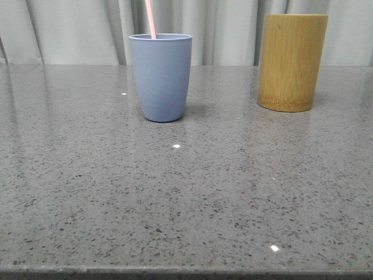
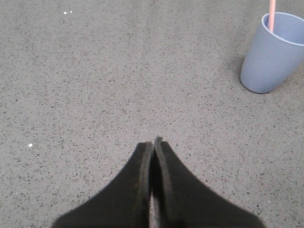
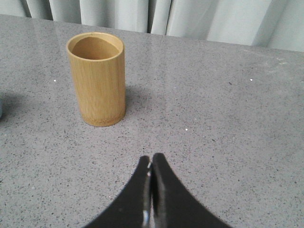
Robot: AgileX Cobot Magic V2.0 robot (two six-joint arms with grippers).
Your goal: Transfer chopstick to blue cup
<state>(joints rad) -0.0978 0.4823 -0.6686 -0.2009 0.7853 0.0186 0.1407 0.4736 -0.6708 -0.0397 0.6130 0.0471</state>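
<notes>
The chopstick (image 1: 151,18) stands inside the blue cup (image 1: 161,77), leaning a little, and its upper part rises above the rim and goes out of the front view. The blue cup stands upright on the grey speckled surface (image 1: 186,192), toward the back and a little left of the middle. To its right, well apart from it, stands the bamboo holder (image 1: 291,62), also upright; in the right wrist view its inside looks empty. The left hand (image 2: 153,142) is above bare surface, its two fingers pressed together with nothing between them, and the blue cup with the chopstick is some way from it. The right hand (image 3: 151,159) also has its fingers pressed together and holds nothing; the bamboo holder is near it but not touching. A pale curtain (image 1: 70,29) hangs behind the surface.
</notes>
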